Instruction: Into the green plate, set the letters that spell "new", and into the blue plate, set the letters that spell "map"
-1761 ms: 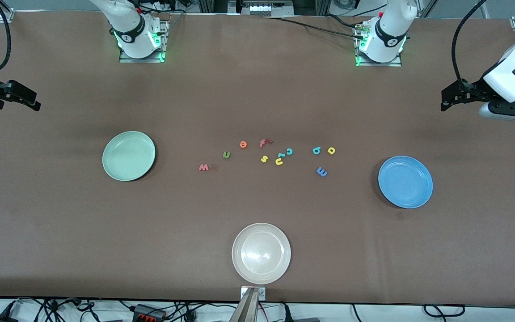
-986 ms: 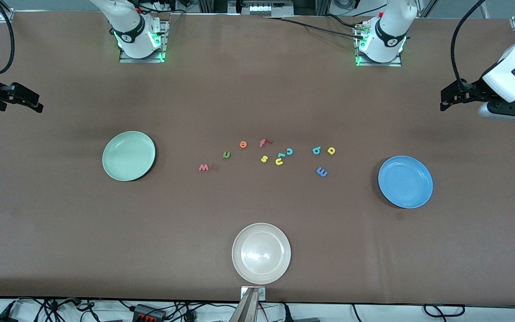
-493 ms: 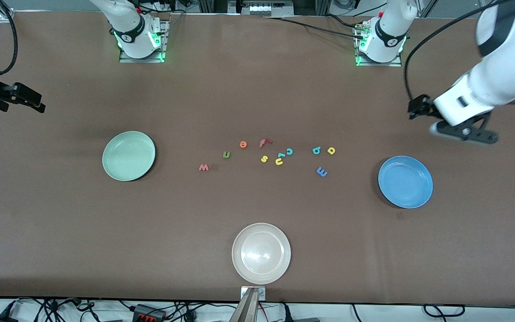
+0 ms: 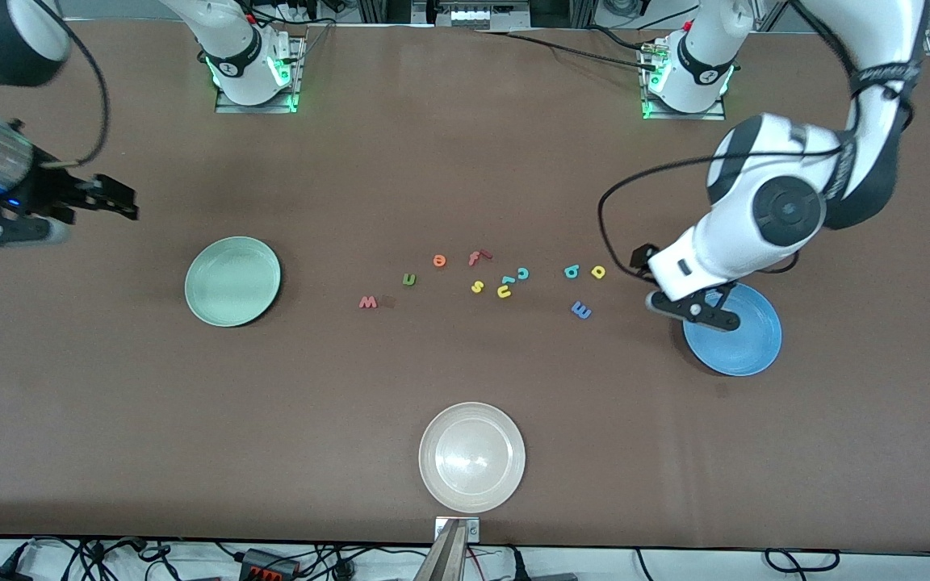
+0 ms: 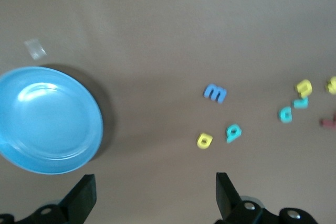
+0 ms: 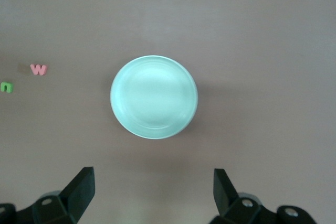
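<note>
The green plate point(image 4: 232, 281) point(image 6: 154, 97) lies toward the right arm's end, the blue plate point(image 4: 735, 339) point(image 5: 47, 119) toward the left arm's end. Between them lie the pinkish w point(image 4: 367, 302) point(image 6: 39, 69), green n point(image 4: 408, 279) point(image 6: 7, 86), orange e point(image 4: 439, 260), teal p point(image 4: 571, 271) point(image 5: 233, 131), yellow a point(image 4: 598, 272) point(image 5: 204, 140) and blue m point(image 4: 581, 309) point(image 5: 215, 93). My left gripper point(image 4: 640, 260) point(image 5: 155, 190) hangs open and empty over the table between the a and the blue plate. My right gripper point(image 4: 114, 198) point(image 6: 153, 182) hovers open and empty over bare table beside the green plate.
A red f point(image 4: 477, 257), yellow s point(image 4: 477, 286), yellow u point(image 4: 504, 291) and teal c point(image 4: 522, 273) lie among the letters in the middle. A white plate point(image 4: 472, 457) sits near the table's front edge. The left wrist overlaps the blue plate's rim in the front view.
The left arm has swung in from the table's end to the blue plate and the letters. The right arm has moved a little toward the green plate. Both grippers stay open.
</note>
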Controlling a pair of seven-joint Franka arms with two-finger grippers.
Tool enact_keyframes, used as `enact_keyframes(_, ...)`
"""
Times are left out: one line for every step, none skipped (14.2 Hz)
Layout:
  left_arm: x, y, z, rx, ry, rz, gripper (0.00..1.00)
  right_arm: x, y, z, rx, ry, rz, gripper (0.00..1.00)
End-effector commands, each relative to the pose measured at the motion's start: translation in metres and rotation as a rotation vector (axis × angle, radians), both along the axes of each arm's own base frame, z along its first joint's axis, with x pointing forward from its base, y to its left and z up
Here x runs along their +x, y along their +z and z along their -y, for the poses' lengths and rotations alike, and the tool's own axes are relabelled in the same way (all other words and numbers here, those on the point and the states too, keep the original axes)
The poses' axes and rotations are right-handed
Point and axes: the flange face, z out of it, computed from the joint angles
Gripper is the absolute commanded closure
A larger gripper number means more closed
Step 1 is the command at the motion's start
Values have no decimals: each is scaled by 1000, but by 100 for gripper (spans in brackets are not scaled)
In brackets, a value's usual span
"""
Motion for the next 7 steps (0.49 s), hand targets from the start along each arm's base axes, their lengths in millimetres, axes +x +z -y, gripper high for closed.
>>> enact_keyframes(10, -33, 21, 14, 273, -18, 0, 16, -42, -44, -4, 65, -32, 0)
enact_keyframes(11, -44, 26, 13, 440, -31, 0, 20, -61, -62, -7, 94, -44, 0)
enact_keyframes(11, -61, 35, 29, 534, -36, 0, 24, -79, -81, -8, 124, -46, 0)
enact_keyframes(7, -75, 48, 48, 622, -46, 0, 26, -93, -100, -10, 138, -39, 0)
enact_keyframes(8, -89, 54, 61, 731, -45, 0, 29, -110, -121, -15, 139, -34, 0)
enact_keyframes(9, -106, 62, 70, 871, -39, 0, 29, -124, -142, -21, 133, -26, 0)
enact_keyframes(11, -120, 66, 74, 1007, -29, 0, 27, -140, -165, -29, 116, -22, 0)
